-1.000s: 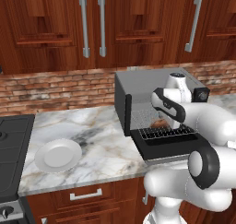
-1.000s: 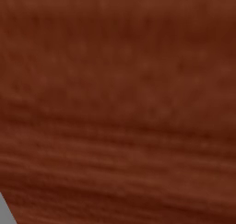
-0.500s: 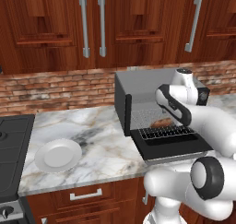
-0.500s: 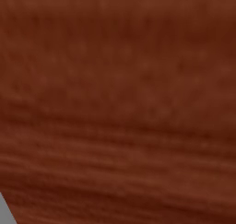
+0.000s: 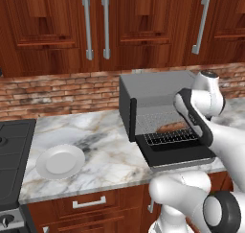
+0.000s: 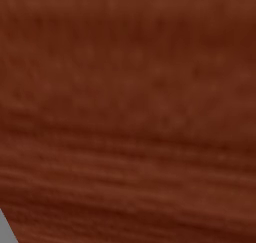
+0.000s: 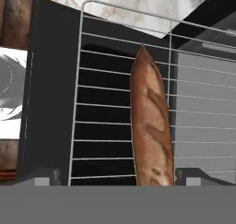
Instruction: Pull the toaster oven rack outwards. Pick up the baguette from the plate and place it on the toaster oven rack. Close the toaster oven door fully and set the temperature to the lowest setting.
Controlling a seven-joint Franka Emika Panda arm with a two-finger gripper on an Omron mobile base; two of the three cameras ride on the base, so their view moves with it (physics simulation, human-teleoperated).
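The dark grey toaster oven (image 5: 153, 90) stands on the marble counter with its toaster oven door (image 5: 179, 156) folded down flat. The wire toaster oven rack (image 5: 170, 137) is drawn out over the door, and the golden-brown baguette (image 5: 168, 128) lies on it. In the hand view the baguette (image 7: 152, 126) runs lengthwise on the rack (image 7: 101, 105), above the dark door (image 7: 48, 80). My gripper (image 7: 119, 177) hangs open just over the baguette's near end, one fingertip on each side, touching nothing. The white plate (image 5: 61, 161) sits bare on the counter to the left.
A black stovetop (image 5: 10, 153) borders the counter's left end. Wooden wall cabinets with silver handles (image 5: 87, 26) hang above the brick backsplash (image 5: 57, 90). Drawers (image 5: 88, 202) run below the counter edge. A brown wood panel (image 6: 128, 112) stands close before the right base camera.
My arm has shifted to the right. The baguette stays on the rack.
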